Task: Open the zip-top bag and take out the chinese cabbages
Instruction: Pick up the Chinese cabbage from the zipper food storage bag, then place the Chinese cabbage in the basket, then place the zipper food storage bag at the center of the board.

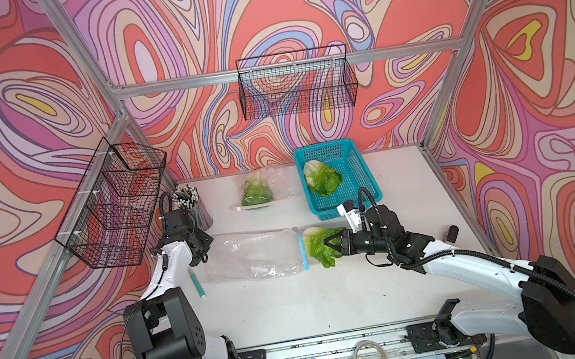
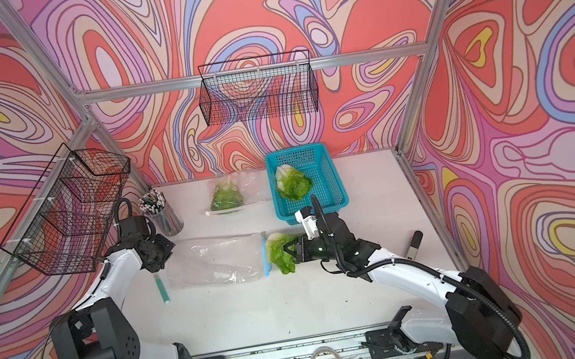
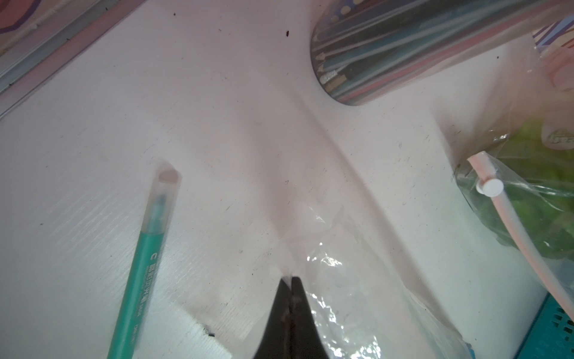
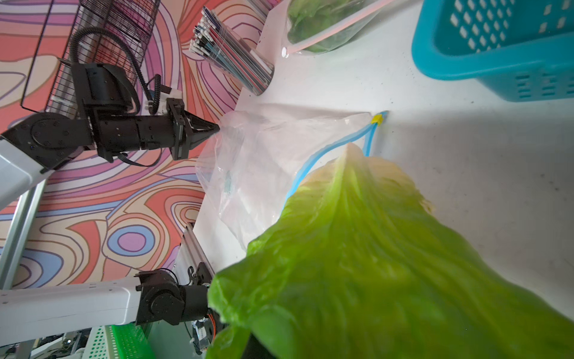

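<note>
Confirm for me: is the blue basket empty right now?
No, a top view shows one chinese cabbage lying inside the blue basket.

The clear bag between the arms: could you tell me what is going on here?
The left tool pinches the closed end of the clear bag, while the right tool is shut on one cabbage at its open blue zip. A second cabbage lies in the teal basket; a third cabbage sits in another bag behind.
</note>
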Action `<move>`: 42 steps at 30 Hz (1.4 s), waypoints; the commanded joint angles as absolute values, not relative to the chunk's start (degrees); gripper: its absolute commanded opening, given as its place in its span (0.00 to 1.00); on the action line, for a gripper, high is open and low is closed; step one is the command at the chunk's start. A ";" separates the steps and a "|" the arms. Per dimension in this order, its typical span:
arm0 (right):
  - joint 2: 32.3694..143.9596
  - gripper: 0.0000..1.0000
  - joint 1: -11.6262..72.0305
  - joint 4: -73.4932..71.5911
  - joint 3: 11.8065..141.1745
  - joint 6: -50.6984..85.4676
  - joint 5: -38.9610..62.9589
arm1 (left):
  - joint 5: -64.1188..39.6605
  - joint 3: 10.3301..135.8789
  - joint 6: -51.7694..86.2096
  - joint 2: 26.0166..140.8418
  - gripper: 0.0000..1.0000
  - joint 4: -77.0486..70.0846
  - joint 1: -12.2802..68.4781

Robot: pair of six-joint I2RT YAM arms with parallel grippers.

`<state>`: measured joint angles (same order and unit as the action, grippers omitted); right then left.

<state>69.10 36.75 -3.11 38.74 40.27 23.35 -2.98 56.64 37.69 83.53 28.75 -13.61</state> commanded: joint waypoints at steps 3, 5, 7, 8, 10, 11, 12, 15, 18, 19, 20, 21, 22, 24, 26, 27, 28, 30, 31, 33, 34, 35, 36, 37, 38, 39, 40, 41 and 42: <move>64.65 0.00 36.13 3.69 42.56 36.19 19.08 | -3.60 58.53 38.01 85.05 0.00 30.59 -13.97; 63.29 0.00 36.04 5.73 43.21 35.41 17.81 | -3.84 58.54 38.10 85.17 0.00 30.67 -13.98; 62.19 0.00 35.88 7.36 44.10 34.65 16.83 | -4.23 58.54 38.30 85.17 0.00 30.67 -13.98; 61.82 0.00 35.78 8.27 44.69 34.11 16.33 | -4.55 58.45 38.39 85.17 0.00 30.70 -14.01; 61.52 0.00 35.73 10.14 46.11 33.10 15.31 | -4.96 58.45 38.50 85.25 0.00 30.97 -13.97; 61.52 0.00 35.73 11.02 46.92 32.52 14.63 | -5.16 58.53 38.64 85.22 0.00 31.01 -13.90; 61.52 0.00 35.70 11.67 47.58 31.93 14.15 | -5.32 58.54 38.66 85.23 0.01 31.03 -13.97; 61.84 0.00 35.44 12.71 49.66 30.65 12.40 | -5.57 58.54 38.86 85.09 0.13 31.19 -13.96; 62.29 0.00 34.98 13.19 51.67 29.59 11.28 | -5.97 58.54 38.95 85.08 0.26 31.34 -13.95; 62.55 0.00 34.58 13.19 52.29 29.21 11.04 | -6.17 58.62 39.02 84.96 0.30 31.37 -13.96; 62.89 0.00 34.10 13.18 52.90 28.97 10.99 | -6.32 58.63 38.95 84.99 0.35 31.42 -13.97; 63.27 0.00 33.73 13.27 53.43 28.83 11.05 | -6.39 58.62 39.05 84.99 0.39 31.42 -13.93; 63.81 0.00 33.06 13.32 54.12 28.72 11.39 | -6.43 58.71 39.02 84.95 0.43 31.53 -13.96; 64.98 0.00 32.06 13.61 55.46 28.02 12.09 | -6.59 58.80 38.96 84.82 0.52 31.65 -13.90; 66.29 0.00 30.94 14.05 57.19 27.23 12.51 | -6.58 58.93 38.88 84.51 0.59 31.73 -13.91; 66.94 0.00 30.41 14.15 58.04 26.73 12.72 | -6.51 58.97 38.88 84.38 0.61 31.81 -13.91; 67.56 0.00 29.80 14.24 58.86 26.24 13.03 | -6.39 59.05 38.77 84.21 0.63 31.90 -13.89; 68.94 0.00 28.51 14.39 60.50 25.26 14.00 | -6.11 59.15 38.56 83.86 0.68 31.95 -13.89; 69.81 0.00 27.72 14.86 61.53 24.72 14.34 | -5.94 59.23 38.58 83.68 0.70 32.08 -13.91; 71.55 0.00 25.82 15.59 63.36 23.62 15.47 | -5.65 59.33 38.28 83.33 0.73 32.26 -13.97; 72.60 0.00 24.68 15.86 64.28 23.14 16.13 | -5.50 59.37 38.23 83.11 0.74 32.34 -13.90; 73.67 0.00 23.61 15.91 65.07 22.63 16.98 | -5.43 59.41 38.15 82.97 0.75 32.43 -13.94; 74.62 0.00 22.73 15.82 65.79 22.18 17.53 | -5.30 59.48 38.10 82.76 0.75 32.48 -13.95; 75.59 0.00 21.74 15.74 66.58 21.86 18.22 | -5.23 59.50 37.99 82.64 0.75 32.49 -13.96; 76.79 0.00 20.71 15.47 67.28 21.43 19.16 | -5.11 59.58 38.01 82.53 0.75 32.62 -13.96; 77.72 0.00 19.81 15.18 67.96 21.21 19.85 | -4.91 59.59 37.89 82.37 0.75 32.71 -13.97; 78.97 0.00 18.84 15.03 68.85 20.87 20.37 | -4.84 59.59 37.84 82.19 0.75 32.70 -13.92; 80.17 0.00 18.03 14.88 69.77 20.21 20.98 | -4.73 59.59 37.76 82.09 0.75 32.74 -13.91; 81.16 0.00 17.41 15.01 70.57 19.77 21.22 | -4.57 59.59 37.71 81.94 0.75 32.72 -13.94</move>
